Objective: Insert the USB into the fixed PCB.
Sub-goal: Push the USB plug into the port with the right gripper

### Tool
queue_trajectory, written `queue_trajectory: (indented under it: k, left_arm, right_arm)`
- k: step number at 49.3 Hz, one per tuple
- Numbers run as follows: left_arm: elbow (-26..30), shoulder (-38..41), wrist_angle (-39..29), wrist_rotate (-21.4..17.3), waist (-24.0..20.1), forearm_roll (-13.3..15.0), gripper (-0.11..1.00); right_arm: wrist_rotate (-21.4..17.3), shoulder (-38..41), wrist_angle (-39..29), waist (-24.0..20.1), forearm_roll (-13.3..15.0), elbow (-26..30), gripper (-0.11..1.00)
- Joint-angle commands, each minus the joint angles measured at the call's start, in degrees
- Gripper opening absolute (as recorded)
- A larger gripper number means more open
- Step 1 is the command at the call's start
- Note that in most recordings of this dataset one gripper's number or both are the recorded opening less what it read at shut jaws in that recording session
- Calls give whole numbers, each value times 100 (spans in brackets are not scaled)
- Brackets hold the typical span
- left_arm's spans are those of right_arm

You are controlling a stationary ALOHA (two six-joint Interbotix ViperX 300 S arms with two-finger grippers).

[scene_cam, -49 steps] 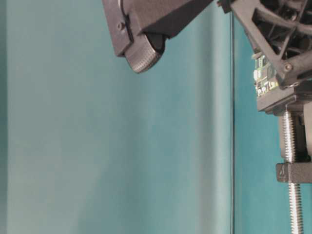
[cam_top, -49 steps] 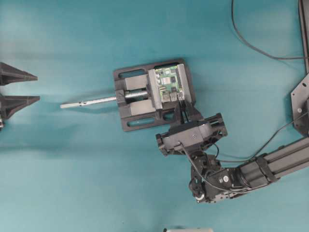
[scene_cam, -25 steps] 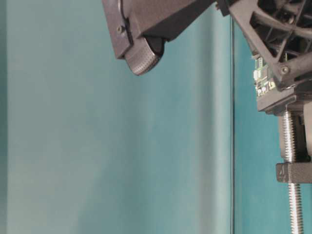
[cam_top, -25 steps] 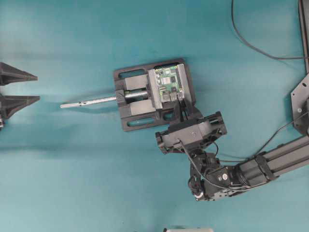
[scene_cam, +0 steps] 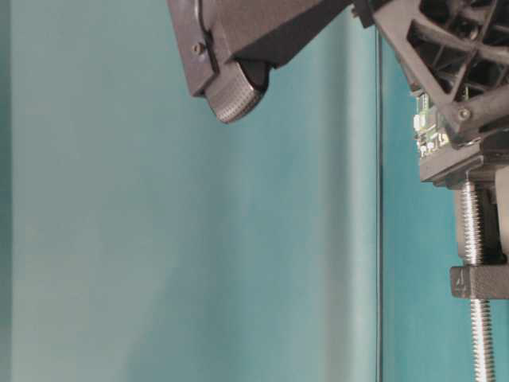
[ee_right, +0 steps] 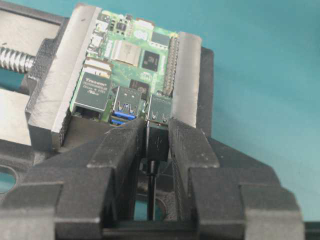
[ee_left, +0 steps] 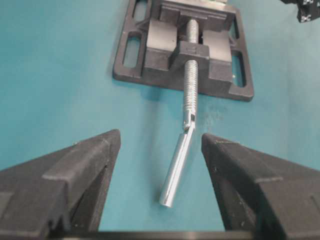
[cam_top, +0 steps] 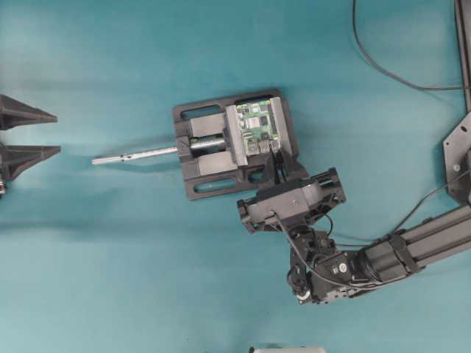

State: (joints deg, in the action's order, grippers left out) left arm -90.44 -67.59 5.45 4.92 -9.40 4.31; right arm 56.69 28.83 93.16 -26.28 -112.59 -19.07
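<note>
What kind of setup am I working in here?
Likely a robotics lab bench: a teal table surface, a black vise clamping the fixed PCB, and the right gripper holding the USB at a port.

Left claw (ee_left: 160, 165) agape, right claw (ee_right: 156, 137) clamped

The matt teal tabletop (cam_top: 110, 257) looks smooth. The black vise (ee_left: 165, 50) is dull, grainy cast metal with a shiny threaded metal screw rod (ee_left: 189, 90). The green circuit board (ee_right: 130, 55) carries glossy silver metal connectors.
</note>
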Motion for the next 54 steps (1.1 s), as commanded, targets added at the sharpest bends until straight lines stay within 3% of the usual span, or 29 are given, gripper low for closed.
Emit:
queue_trajectory:
  k: [1, 22, 37, 54]
  left_arm:
    - [62, 70, 53, 53, -9, -18, 78]
    - [62, 79, 53, 53, -9, -18, 78]
    - [70, 70, 53, 53, -9, -18, 78]
    - [62, 70, 53, 53, -9, -18, 78]
  right_arm:
    - [9, -211, 18, 615, 123, -26, 21]
    - [-114, -220, 0, 413, 114, -62, 21]
    - [-519, -220, 26, 26, 35, -70, 21]
    - [-905, -220, -62, 70, 35, -114, 21]
